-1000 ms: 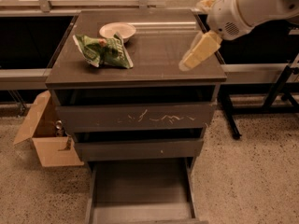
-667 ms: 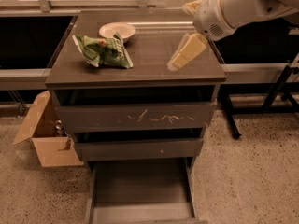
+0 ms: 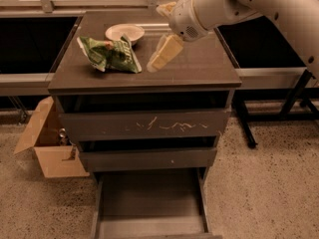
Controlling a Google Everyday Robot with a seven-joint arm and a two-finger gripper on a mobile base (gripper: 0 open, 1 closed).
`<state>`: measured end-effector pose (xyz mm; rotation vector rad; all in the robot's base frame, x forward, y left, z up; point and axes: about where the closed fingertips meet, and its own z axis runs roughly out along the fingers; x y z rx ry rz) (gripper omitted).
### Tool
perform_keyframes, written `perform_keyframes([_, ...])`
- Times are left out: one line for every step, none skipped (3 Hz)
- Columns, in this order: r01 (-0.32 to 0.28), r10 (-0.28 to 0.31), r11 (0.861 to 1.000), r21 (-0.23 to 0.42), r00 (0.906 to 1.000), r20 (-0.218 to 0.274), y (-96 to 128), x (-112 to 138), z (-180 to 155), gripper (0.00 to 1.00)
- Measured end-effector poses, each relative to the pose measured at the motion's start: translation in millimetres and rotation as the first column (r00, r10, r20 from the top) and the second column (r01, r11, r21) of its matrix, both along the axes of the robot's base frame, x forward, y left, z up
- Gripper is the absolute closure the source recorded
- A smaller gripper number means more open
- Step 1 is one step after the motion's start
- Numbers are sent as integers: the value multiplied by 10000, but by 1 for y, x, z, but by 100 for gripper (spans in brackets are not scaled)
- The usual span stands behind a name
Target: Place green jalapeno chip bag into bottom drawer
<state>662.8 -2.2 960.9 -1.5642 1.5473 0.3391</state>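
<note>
Speckled floor, beige; on it one dark grey-brown cabinet with three drawers. Cabinet top: green jalapeno chip bag, crumpled, lying at the left-centre, its upper edge just beside a round white bowl that sits behind it. Gripper: cream-coloured, angled down and to the left, poised over the middle of the top just right of the bag and apart from it; it is spread open. White arm enters from the upper right. Top drawer front: closed, white scratch marks. Middle drawer front: closed, one small white speck. Bottom drawer: pulled out, shallow grey tray, nothing in it. Left of the cabinet: open cardboard box on the floor.
</note>
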Motion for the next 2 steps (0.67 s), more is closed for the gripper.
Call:
perform_keyframes([-533,534,9980,352,9986,-24,35,12,-8,0])
perform_keyframes([-939,949,9928,740,9954,-110,68,26,-19,0])
